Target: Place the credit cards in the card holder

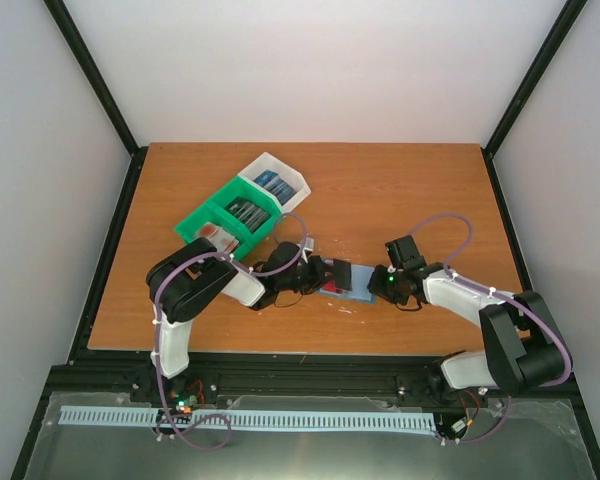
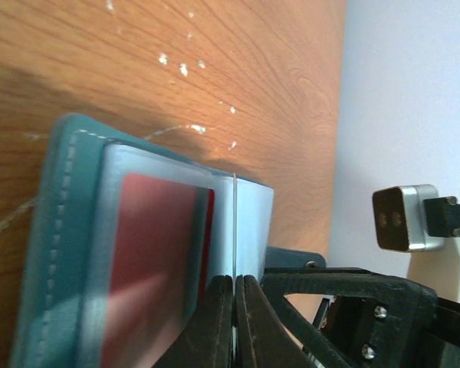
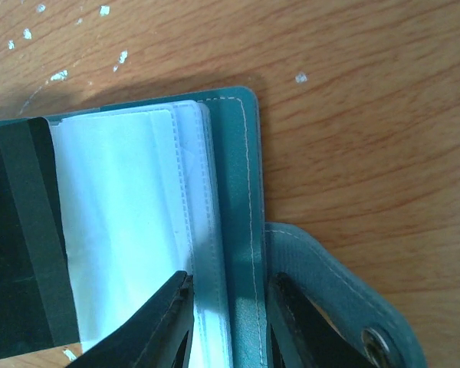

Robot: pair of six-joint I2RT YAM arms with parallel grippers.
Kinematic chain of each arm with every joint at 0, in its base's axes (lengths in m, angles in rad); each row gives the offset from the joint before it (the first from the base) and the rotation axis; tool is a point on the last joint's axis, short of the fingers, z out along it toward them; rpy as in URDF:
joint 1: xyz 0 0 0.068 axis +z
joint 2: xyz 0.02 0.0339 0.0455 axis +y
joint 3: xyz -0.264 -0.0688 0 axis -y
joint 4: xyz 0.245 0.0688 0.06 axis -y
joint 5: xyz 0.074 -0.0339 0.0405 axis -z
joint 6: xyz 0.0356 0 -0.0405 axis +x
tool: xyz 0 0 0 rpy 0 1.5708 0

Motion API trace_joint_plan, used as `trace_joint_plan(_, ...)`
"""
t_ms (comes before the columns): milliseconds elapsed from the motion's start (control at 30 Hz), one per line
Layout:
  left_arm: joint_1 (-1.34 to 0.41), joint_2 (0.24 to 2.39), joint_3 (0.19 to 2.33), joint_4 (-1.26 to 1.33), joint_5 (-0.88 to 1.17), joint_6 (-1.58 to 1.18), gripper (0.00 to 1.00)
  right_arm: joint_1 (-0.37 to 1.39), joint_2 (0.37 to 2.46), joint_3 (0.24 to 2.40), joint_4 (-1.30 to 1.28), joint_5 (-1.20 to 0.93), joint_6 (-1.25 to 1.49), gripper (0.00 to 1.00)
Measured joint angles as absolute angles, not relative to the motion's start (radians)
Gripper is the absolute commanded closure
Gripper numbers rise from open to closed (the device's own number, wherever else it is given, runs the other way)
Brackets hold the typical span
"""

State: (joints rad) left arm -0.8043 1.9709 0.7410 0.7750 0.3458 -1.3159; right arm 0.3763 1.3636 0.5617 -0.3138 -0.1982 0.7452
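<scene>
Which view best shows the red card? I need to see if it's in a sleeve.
The left wrist view: the red card sits behind a clear sleeve of the holder. Overhead shows a red sliver; the right wrist view shows no red.

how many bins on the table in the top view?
2. The green bin sits left of centre, ahead of the left arm; the white bin stands against its far-right side. Both hold cards, so nothing suggests a hidden third.
</scene>
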Motion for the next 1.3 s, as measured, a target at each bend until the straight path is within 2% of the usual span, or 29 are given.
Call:
trace_joint_plan(733, -0.826, 2.017, 0.744, 0.816, 0.409, -1.336, 0.99, 0.376, 1.366, 0.558, -0.301, -0.222, 0.749, 0.71)
trace_joint_plan(1300, -0.825, 2.062, 0.839, 0.803, 0.414, -1.313, 0.98, 0.376, 1.366, 0.558, -0.3, -0.224, 0.749, 0.71)
